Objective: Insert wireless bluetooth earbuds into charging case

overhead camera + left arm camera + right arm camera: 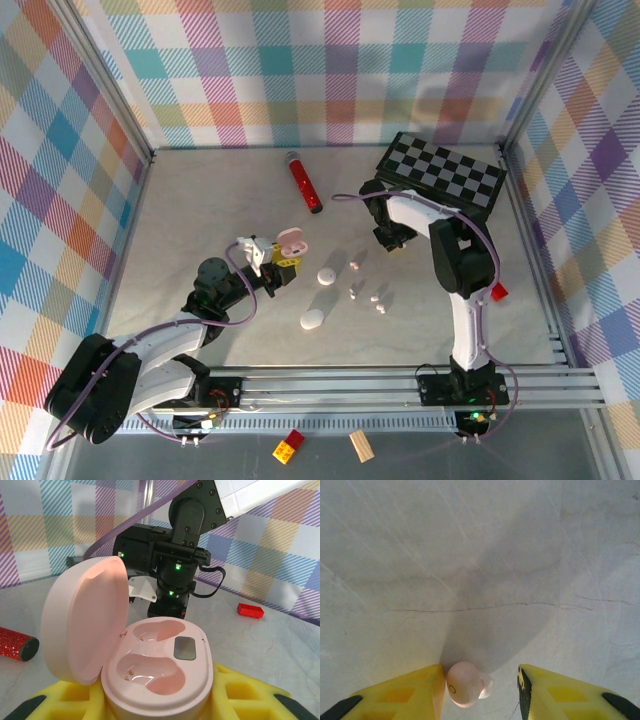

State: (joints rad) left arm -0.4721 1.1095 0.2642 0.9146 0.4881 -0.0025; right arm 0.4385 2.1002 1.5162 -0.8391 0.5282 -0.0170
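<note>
pink earbud (465, 684) is shown on the counter (470, 555) between the parted jaws of the right pincer (480, 680), touching one, clear of the other; open charging case (160, 670) is clamped in the left pincer (157, 707).

In the left wrist view, the lower edge is cutting off the case (159, 680) base and the left fingers (245, 700), hiding their contact. The left edge is cutting the red tube (15, 647). In the right wrist view, the lower edge is cutting the right fingers (395, 690). From above, the earbuds (354, 293) are appearing too small to tell orientation.
</note>
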